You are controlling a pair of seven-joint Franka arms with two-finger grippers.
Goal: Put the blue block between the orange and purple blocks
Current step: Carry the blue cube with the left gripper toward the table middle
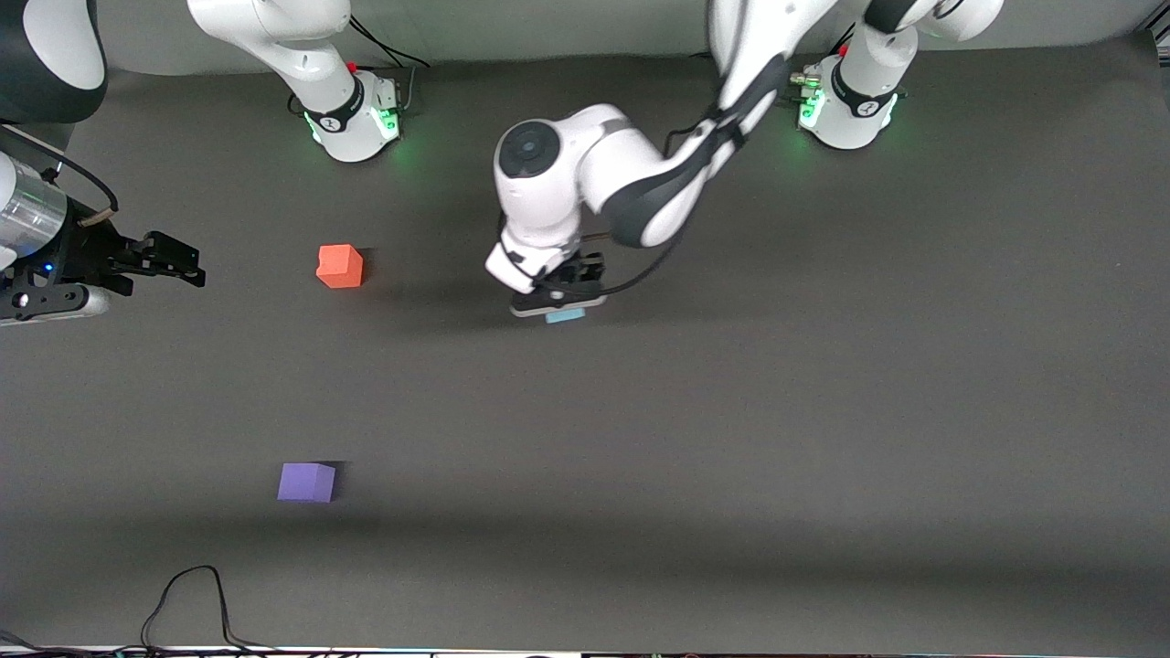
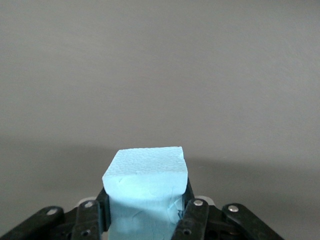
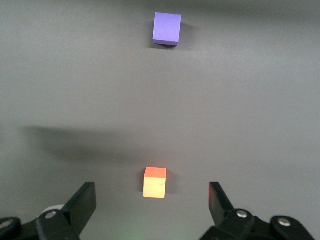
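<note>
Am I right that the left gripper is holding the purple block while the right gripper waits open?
Not quite: the left gripper holds the blue block, as the left wrist view shows. The purple block sits on the table, and the right gripper does wait open.

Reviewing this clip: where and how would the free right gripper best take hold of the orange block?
Likely from above, closing on two opposite side faces of the orange block. It sits flat, apart from the purple block, and the open right gripper hangs off to one side of it.
</note>
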